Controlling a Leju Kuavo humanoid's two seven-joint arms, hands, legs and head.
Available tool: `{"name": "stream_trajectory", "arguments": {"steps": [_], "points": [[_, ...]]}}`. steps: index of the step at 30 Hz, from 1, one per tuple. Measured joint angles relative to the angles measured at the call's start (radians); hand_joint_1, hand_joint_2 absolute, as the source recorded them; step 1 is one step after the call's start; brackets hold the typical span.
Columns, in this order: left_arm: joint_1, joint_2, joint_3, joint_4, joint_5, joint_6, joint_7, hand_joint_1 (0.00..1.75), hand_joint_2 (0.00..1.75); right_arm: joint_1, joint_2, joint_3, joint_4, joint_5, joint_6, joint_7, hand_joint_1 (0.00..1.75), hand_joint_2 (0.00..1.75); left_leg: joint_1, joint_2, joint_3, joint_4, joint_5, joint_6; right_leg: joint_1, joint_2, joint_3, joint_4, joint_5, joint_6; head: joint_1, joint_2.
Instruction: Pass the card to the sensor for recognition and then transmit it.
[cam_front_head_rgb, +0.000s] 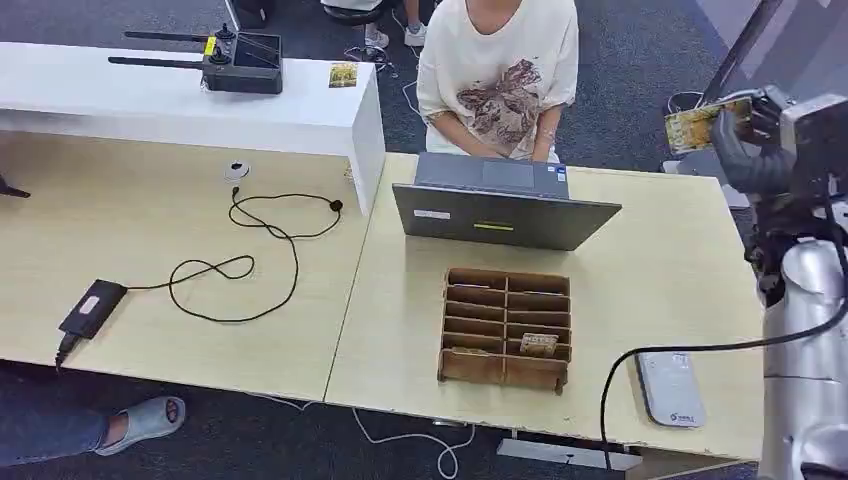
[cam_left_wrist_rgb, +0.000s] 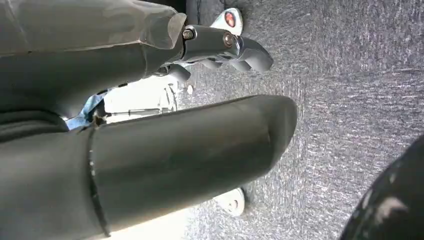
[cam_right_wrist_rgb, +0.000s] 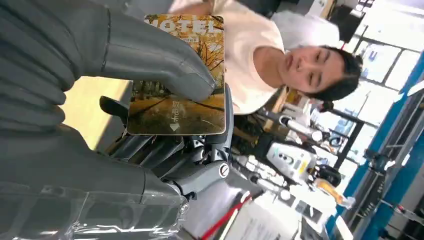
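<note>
Card (cam_right_wrist_rgb: 177, 75) was pinched by the right robot hand (cam_front_head_rgb: 745, 135), held high off the desk's (cam_front_head_rgb: 660, 270) right edge. Pickup was judged done; sensor (cam_front_head_rgb: 670, 388) scan and handover remained. The left robot hand's (cam_left_wrist_rgb: 150, 165) grip couldn't be told.

The card (cam_right_wrist_rgb: 176, 75), pinched in the right hand (cam_right_wrist_rgb: 115, 95), reads "HOTEL" along its edge at twelve o'clock in the right wrist view.
</note>
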Motion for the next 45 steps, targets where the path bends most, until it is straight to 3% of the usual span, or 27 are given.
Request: {"name": "stream_trajectory", "arguments": {"steps": [5,9,12,19,24,33,45], "points": [[0.005,0.006,0.000,0.000,0.000,0.010,-0.008,0.00,0.00,0.280,-0.084,-0.120,-0.247,-0.154,0.116,0.025,1.75,1.75,0.000,-0.001,-0.002,0.000,-0.002,0.001,0.000,-0.002,0.000,0.000,-0.002,0.001,0.000,0.000],[0.007,0.010,0.000,0.000,-0.002,0.017,-0.013,0.00,0.00,0.469,-0.115,-0.231,-0.408,-0.179,0.213,0.056,1.75,1.75,0.000,-0.001,-0.002,-0.001,-0.003,0.002,0.000,-0.002,0.000,0.000,-0.003,0.001,0.001,0.000],[0.007,0.013,0.000,0.000,-0.002,0.019,-0.016,0.00,0.00,0.553,-0.122,-0.302,-0.491,-0.179,0.237,0.065,1.75,1.75,-0.001,0.002,-0.001,-0.001,-0.004,0.002,-0.001,0.000,-0.001,0.000,-0.003,0.001,0.000,0.000],[0.007,0.016,0.000,0.000,-0.003,0.019,-0.016,0.00,0.00,0.612,-0.129,-0.359,-0.562,-0.178,0.254,0.079,1.75,1.75,-0.001,0.005,0.000,-0.001,-0.003,0.003,-0.001,0.003,0.000,0.000,-0.002,0.000,0.000,0.000],[0.007,0.017,0.000,0.000,-0.002,0.019,-0.016,0.00,0.00,0.675,-0.169,-0.381,-0.590,-0.210,0.327,0.098,1.75,1.75,-0.001,0.005,0.000,-0.001,-0.003,0.003,-0.001,0.003,0.000,0.000,-0.002,0.001,0.000,0.000],[0.006,0.017,0.000,0.000,-0.005,0.027,-0.018,0.00,0.00,0.736,-0.172,-0.373,-0.598,-0.150,0.381,0.146,1.75,1.75,-0.001,0.006,0.000,-0.001,-0.004,0.003,-0.001,0.004,0.000,0.000,-0.003,0.001,0.000,0.000],[0.006,0.017,0.000,0.000,-0.006,0.026,-0.018,0.00,0.00,0.694,-0.170,-0.302,-0.450,-0.080,0.370,0.151,1.75,1.75,-0.001,0.006,0.000,-0.001,-0.003,0.003,-0.001,0.005,0.000,0.000,-0.002,0.001,0.000,0.000]]}}
